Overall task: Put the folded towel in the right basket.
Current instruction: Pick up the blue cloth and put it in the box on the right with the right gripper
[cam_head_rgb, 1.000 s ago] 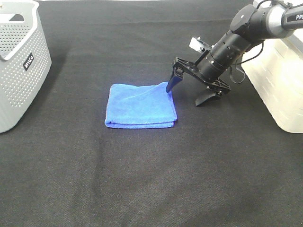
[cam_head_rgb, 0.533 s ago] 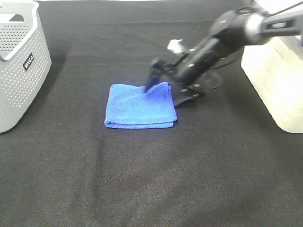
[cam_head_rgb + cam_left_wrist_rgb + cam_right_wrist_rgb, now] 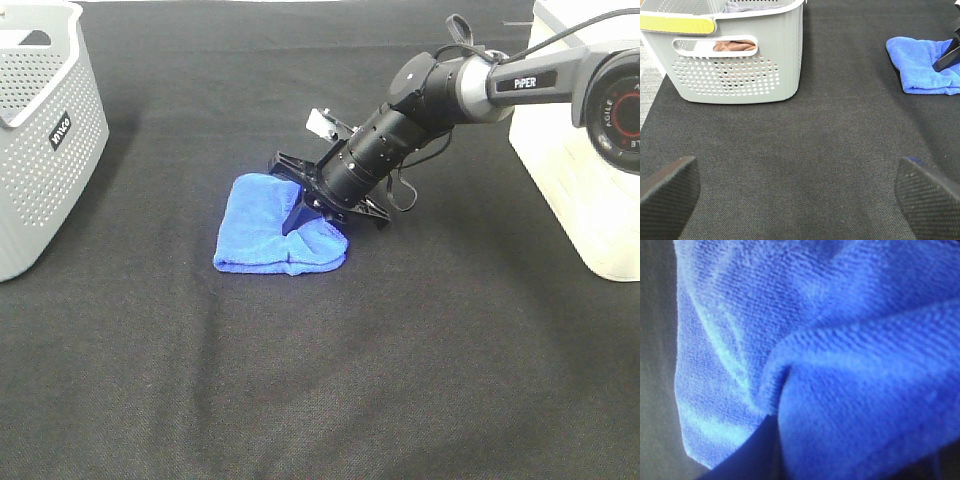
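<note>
Both jaws of the left gripper (image 3: pixel 800 192) stand spread wide over the bare black cloth (image 3: pixel 320 380), idle. Farther on, the blue folded towel (image 3: pixel 262 228) lies bunched mid-table. The right gripper (image 3: pixel 315 210) digs into its edge, but I cannot tell whether its jaws have pinched it. Lifting, carrying and releasing into the white right basket (image 3: pixel 590 180), well apart, all remain.

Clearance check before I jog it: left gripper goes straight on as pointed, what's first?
Likely the black table cloth, in the gap between the grey basket and the blue towel. Neither lies in line with the open left gripper, though depth is unclear.
</note>
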Robot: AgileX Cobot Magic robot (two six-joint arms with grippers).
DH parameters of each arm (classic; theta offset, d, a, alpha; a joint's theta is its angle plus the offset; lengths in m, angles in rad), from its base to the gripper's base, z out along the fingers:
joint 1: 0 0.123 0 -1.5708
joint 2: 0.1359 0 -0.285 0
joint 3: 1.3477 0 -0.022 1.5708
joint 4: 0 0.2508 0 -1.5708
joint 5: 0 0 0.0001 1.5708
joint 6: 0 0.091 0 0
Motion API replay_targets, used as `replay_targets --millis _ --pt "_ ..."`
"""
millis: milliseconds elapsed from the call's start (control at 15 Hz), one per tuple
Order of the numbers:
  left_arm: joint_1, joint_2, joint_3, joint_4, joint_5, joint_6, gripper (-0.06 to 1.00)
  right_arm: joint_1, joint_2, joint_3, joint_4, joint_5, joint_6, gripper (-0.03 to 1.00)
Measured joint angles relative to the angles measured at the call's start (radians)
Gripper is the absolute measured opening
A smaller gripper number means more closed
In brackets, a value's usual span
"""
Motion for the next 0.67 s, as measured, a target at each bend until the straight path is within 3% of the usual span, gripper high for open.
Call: replay_targets --millis 200,267,400,667 --pt "0.0 0.0 0.0 0.0 0.0 0.0 0.99 0.004 -0.007 -0.05 -0.061 0.084 0.0 0.19" --pt "0.0 0.0 0.0 0.0 0.0 0.0 0.99 0.01 -0.039 -0.081 -0.127 0.21 0.009 0.19" --pt "0.0 0.0 0.0 0.0 0.0 0.0 0.99 -0.002 -0.114 -0.134 -0.157 0.321 0.027 0.19" --pt "0.0 0.0 0.0 0.0 0.0 0.0 0.99 -0.16 -0.341 -0.265 -0.187 0.34 0.083 0.19"
